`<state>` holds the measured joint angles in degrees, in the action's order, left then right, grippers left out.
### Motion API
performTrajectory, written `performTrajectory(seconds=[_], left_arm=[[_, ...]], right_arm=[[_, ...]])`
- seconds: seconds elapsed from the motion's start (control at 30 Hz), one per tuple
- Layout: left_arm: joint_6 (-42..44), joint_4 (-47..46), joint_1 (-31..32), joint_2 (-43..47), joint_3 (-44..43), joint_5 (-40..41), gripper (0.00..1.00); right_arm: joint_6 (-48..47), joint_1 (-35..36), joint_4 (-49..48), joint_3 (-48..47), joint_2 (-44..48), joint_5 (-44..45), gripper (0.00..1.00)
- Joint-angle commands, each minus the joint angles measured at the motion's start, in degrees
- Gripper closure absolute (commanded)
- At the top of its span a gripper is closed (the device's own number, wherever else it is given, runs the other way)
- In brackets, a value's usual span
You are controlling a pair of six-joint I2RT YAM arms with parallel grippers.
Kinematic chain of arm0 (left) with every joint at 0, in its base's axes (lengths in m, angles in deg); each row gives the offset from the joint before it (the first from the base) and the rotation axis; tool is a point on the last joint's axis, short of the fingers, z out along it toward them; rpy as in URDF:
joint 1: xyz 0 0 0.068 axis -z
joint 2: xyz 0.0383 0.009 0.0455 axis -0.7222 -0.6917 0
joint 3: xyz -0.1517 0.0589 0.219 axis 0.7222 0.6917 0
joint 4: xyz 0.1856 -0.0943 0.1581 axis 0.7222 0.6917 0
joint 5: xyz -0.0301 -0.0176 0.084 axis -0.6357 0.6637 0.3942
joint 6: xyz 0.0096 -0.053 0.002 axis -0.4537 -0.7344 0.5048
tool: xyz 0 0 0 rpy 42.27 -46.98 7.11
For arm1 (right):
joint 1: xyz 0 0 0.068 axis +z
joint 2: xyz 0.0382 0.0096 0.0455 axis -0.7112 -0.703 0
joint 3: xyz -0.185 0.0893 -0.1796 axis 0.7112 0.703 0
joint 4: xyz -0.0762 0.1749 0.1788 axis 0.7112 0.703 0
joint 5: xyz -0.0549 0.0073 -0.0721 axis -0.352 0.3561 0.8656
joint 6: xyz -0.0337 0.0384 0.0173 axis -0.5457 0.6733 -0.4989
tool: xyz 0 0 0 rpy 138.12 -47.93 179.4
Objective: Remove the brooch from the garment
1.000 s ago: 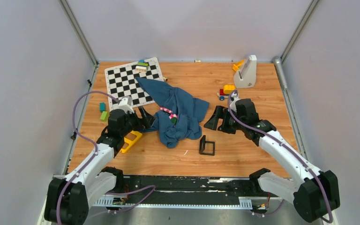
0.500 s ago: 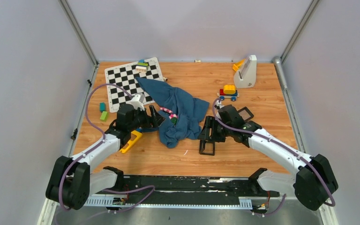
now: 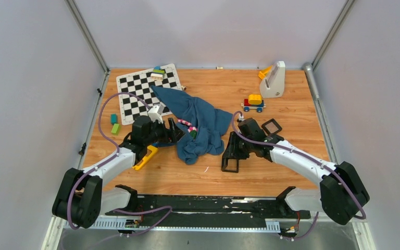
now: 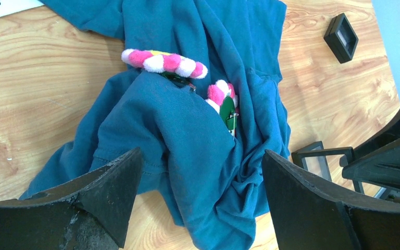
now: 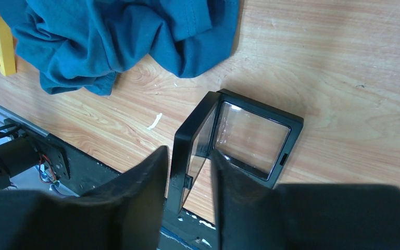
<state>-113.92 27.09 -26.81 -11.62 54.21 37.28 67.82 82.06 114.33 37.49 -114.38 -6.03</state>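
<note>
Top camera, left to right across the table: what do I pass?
Teal and green blocks, yellow plastic piece, pink-and-white flower brooch on the blue cloth garment, open black display frame, yellow-and-red toy car, small black square box.

The garment (image 3: 198,127) is a plain deep teal-blue. The brooch (image 4: 164,61) shows alternating bright pink and white petals, with dark green just beneath. The table (image 3: 208,86) is orange-brown wood grain. The board (image 3: 148,91) carries black and white checks. The toy car (image 3: 253,102) is blue, red and yellow. The open case (image 3: 229,164) is black with clear panes. The left arm (image 3: 109,166) and right arm (image 3: 302,161) are white with black joints and purple cables.
</note>
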Motion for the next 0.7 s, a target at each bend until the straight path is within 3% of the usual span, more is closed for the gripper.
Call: performTrajectory(seconds=[0.0,0.13,0.27,0.5,0.67], left_arm=[[1.5,-2.4,0.3,0.9,0.1,-0.1,0.09],[1.5,-2.3,0.3,0.9,0.1,-0.1,0.09],[1.4,-2.2,0.4,0.9,0.2,0.0,0.1],[1.3,-2.2,0.4,1.0,0.2,-0.2,0.1],[1.4,-2.2,0.4,1.1,0.2,-0.1,0.1]], right_arm=[[0.8,0.4,-3.1,-2.0,-1.3,1.0,0.7],[0.6,0.0,-2.9,-3.5,-2.3,2.4,0.82],[0.7,-2.9,-2.6,-4.4,-0.8,4.1,0.83],[-0.8,-15.8,-4.0,-8.0,-0.7,4.2,0.83],[-0.9,-27.3,-9.8,-11.1,-7.2,-3.2,0.86]])
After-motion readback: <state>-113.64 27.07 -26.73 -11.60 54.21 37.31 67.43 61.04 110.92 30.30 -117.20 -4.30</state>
